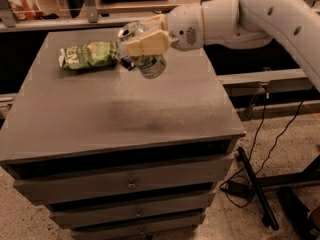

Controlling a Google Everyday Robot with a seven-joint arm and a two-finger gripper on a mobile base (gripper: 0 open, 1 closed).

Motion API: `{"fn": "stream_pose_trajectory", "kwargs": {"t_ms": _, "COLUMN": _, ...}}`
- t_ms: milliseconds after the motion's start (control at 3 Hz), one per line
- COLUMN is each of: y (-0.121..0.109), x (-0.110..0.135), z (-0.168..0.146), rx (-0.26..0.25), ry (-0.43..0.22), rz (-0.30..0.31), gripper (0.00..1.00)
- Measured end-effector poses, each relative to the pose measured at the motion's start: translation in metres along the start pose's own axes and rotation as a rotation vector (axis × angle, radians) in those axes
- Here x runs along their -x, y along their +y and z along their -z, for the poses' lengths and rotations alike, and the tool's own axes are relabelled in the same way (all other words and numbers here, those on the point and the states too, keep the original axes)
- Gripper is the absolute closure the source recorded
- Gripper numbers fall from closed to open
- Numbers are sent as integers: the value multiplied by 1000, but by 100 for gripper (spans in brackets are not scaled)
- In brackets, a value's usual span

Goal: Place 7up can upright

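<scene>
My gripper (144,38) is shut on the 7up can (150,65), a silver-and-green soda can. I hold it lifted above the far middle of the grey table (125,114). The can is tilted, its shiny metal top (131,31) up and to the left, its bottom down and to the right. The cream fingers (146,43) clamp across the can's middle. The white arm reaches in from the upper right.
A crinkled green snack bag (89,55) lies at the table's far left. A small dark packet (127,63) lies just left of the can. The table has drawers below. Black cables and a bar (255,184) lie on the floor at right.
</scene>
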State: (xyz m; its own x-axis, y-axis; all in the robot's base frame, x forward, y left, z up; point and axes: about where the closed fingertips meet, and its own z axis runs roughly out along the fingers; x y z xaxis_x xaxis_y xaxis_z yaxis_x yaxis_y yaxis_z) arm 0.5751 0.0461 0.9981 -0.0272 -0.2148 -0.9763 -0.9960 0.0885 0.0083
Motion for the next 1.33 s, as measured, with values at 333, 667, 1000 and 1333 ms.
{"fn": "stream_pose_trajectory", "kwargs": {"t_ms": 333, "y": -5, "x": -7, "z": -10, "rx": -64, "ry": -88, "rz": 47, "gripper": 100}}
{"fn": "stream_pose_trajectory", "kwargs": {"t_ms": 667, "y": -14, "x": -24, "z": -20, "rx": -109, "ry": -131, "rz": 58, "gripper": 100}}
{"fn": "stream_pose_trajectory", "kwargs": {"t_ms": 1000, "y": -22, "x": -43, "z": -28, "rx": -127, "ry": -179, "rz": 3, "gripper": 100}}
{"fn": "stream_pose_trajectory", "kwargs": {"t_ms": 1333, "y": -28, "x": -59, "z": -36, "rx": -121, "ry": -256, "rz": -47, "gripper": 100}}
